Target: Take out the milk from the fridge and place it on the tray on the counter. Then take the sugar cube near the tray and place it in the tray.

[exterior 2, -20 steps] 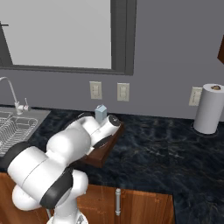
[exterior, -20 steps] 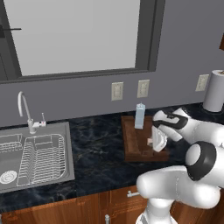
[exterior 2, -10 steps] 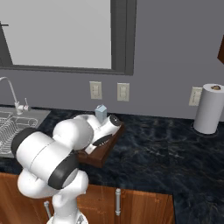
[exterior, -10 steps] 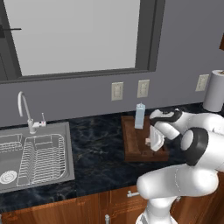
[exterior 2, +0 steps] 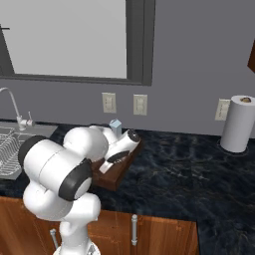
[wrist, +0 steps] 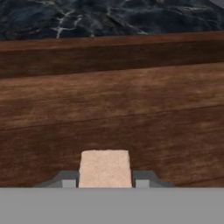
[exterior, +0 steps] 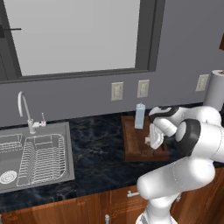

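In the hand view the sugar cube (wrist: 105, 168), pale beige, sits between my fingertips (wrist: 68, 179), which stand close against its two sides, just above the brown floor of the tray (wrist: 109, 100). My gripper (exterior: 148, 141) hangs low over the tray (exterior: 131, 146) on the black marbled counter (exterior: 96, 157). The milk (exterior: 139, 114), a pale blue-grey carton, stands upright at the tray's far edge, behind the hand. From the right base view the milk (exterior 2: 115, 125) peeks over my arm, and the gripper (exterior 2: 103, 168) points down into the tray (exterior 2: 117, 175).
A steel sink (exterior: 30, 157) with a faucet (exterior: 24, 111) lies to the left. A paper towel roll (exterior 2: 238, 124) stands at the far right against the wall. Open counter (exterior 2: 189, 169) stretches between the tray and the roll.
The arm's elbow has swung higher, while the hand has stayed low over the tray. The milk has not moved.
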Controlling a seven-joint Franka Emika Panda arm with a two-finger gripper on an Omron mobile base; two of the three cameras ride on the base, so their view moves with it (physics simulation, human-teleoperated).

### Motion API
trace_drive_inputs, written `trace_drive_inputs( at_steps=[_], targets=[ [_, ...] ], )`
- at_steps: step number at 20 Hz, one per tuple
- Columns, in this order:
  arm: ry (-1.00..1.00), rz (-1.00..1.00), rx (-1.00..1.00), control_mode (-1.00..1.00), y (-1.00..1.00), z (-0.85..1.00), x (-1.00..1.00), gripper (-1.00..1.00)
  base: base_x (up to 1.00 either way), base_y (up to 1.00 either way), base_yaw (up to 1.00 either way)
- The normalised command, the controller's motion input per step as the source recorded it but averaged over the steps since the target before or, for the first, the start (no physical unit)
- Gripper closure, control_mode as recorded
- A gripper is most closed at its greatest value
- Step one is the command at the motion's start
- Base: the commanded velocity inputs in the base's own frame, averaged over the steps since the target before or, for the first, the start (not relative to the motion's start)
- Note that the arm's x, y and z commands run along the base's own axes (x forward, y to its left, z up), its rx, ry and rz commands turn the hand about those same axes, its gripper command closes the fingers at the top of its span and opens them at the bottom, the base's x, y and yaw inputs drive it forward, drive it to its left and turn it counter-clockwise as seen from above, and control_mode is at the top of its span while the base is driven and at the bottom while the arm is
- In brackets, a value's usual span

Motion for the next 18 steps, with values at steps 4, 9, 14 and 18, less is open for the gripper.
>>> trace_drive_inputs(
  at_steps=[4, 9, 14, 18],
  targets=[
    [0.00, 0.00, 0.00, -1.00, 0.00, 0.00, 0.00, -1.00, 0.00, 0.00, 0.00],
    [0.00, 0.00, 0.00, -1.00, 0.00, 0.00, 0.00, -1.00, 0.00, 0.00, 0.00],
    [-0.07, 0.00, 0.00, -1.00, 0.00, 0.28, -0.14, -1.00, 0.00, 0.00, 0.00],
    [-0.13, 0.00, 0.00, -1.00, -0.01, 0.67, -0.21, -1.00, 0.00, 0.00, 0.00]
  ],
)
